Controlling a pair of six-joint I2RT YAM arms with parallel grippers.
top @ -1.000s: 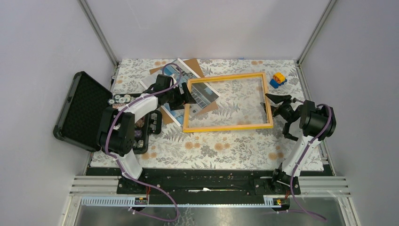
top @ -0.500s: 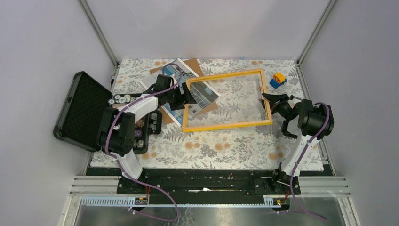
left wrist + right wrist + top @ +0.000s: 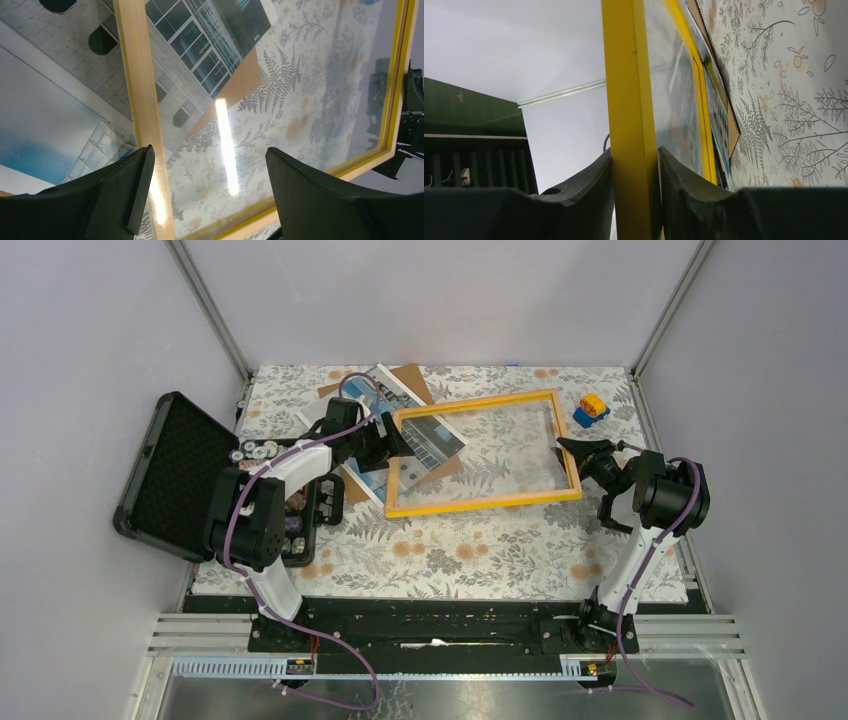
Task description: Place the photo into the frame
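Insertion is being left undone: the frame (image 3: 480,503) is being clamped in the right gripper (image 3: 634,161), the photo (image 3: 55,115) below the spread left gripper (image 3: 209,157).

left fingers (image 3: 115,200) spread; right fingers (image 3: 579,200) clamped.

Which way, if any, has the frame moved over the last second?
Yes, slightly. The frame swung its near-right corner toward the far edge, nearer the blue-and-yellow toy; the right gripper clamps that side.

A robotics lab cell is indicated; the floral-clothed table (image 3: 470,555) is enclosed by plain grey walls (image 3: 450,295) and aluminium posts (image 3: 205,308).
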